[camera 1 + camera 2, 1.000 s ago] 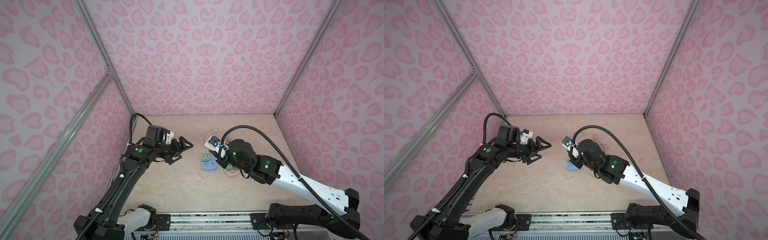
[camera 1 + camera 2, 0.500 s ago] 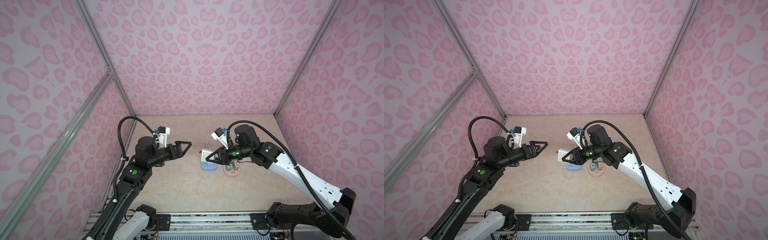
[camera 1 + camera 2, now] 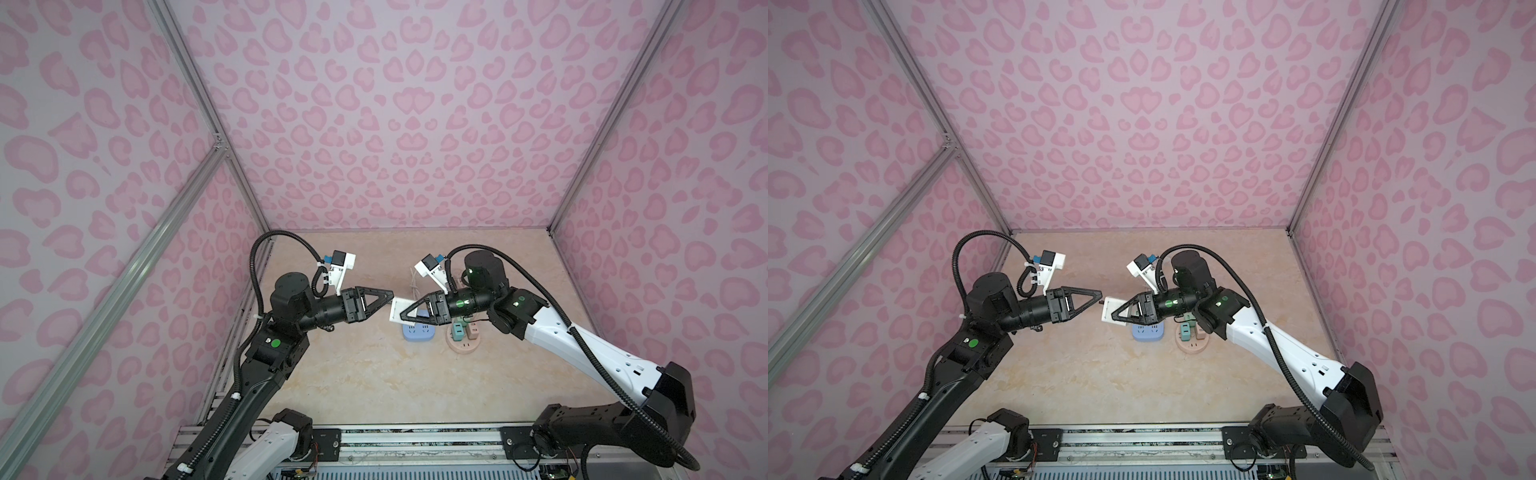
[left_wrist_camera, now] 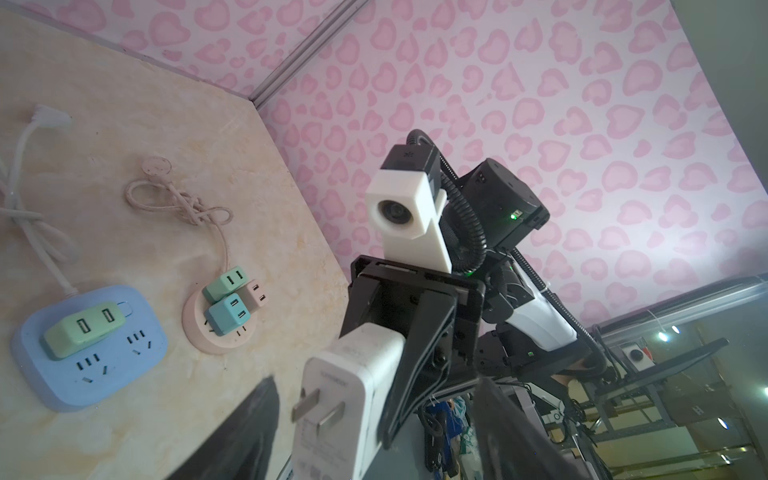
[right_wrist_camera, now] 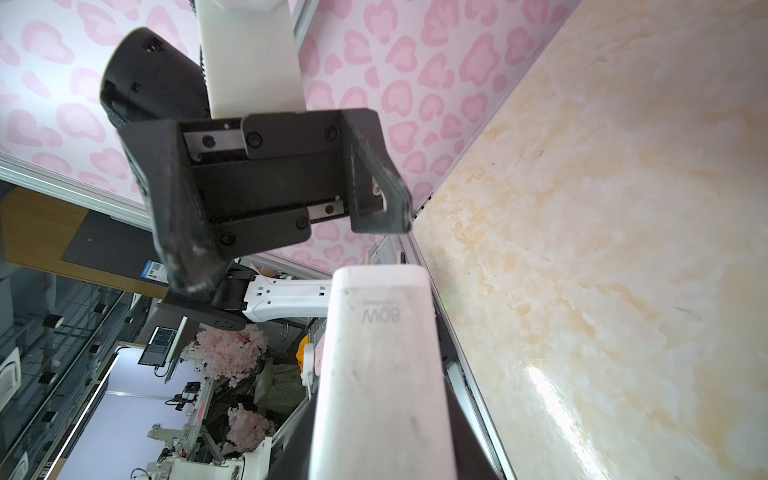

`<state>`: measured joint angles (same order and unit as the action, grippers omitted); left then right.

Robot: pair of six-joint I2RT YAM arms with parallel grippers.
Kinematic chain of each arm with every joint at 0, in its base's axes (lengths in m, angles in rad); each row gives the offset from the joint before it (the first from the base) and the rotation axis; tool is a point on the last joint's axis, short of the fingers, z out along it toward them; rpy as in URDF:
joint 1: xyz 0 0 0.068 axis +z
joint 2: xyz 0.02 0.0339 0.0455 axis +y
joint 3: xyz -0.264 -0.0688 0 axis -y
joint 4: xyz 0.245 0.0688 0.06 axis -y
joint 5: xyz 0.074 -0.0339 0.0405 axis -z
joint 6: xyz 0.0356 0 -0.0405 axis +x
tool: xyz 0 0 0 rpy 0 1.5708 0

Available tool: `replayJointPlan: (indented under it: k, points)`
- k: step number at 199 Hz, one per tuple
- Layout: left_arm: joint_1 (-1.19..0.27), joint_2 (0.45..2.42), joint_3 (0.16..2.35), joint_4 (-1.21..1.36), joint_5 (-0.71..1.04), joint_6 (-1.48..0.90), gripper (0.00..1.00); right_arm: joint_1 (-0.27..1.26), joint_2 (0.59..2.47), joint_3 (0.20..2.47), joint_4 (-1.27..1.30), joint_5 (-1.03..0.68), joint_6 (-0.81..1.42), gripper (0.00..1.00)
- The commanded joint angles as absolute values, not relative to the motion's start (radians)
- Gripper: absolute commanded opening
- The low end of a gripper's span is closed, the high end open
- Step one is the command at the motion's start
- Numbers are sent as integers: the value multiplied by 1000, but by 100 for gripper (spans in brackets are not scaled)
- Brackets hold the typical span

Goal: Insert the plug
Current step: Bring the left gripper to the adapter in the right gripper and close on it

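**Plug aloft in the right claw; left claw closing at its pronged end**

In both top views the white plug (image 3: 397, 308) sits clear of the worktop (image 3: 374, 382), clenched side-on in the right claw (image 3: 413, 312), with its free end pointing to 9 o'clock. The left claw (image 3: 384, 297) comes in from 9 o'clock, tips just beside that end. In the left wrist view its dark fingers (image 4: 249, 424) stand apart, one on either side of the two flat prongs (image 4: 318, 409); contact cannot be told. The blue power strip (image 3: 419, 333) lies on the worktop just at 6 o'clock of the plug, and a green adapter (image 4: 83, 330) already sits in it. The pink round socket (image 3: 463, 348) is at 3 o'clock of the strip, close by, carrying three small adapters.
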<state>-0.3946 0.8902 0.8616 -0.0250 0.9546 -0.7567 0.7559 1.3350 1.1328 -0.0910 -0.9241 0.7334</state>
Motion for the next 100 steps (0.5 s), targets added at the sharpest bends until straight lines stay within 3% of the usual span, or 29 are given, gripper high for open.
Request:
replayJointPlan:
  k: [1, 100]
  points:
    - [-406, 892, 869, -32, 982, -715, 74, 752, 1346, 1123, 33, -962, 799, 0]
    - [-453, 941, 886, -52, 944, -706, 53, 755, 1380, 1101, 196, -1010, 915, 0]
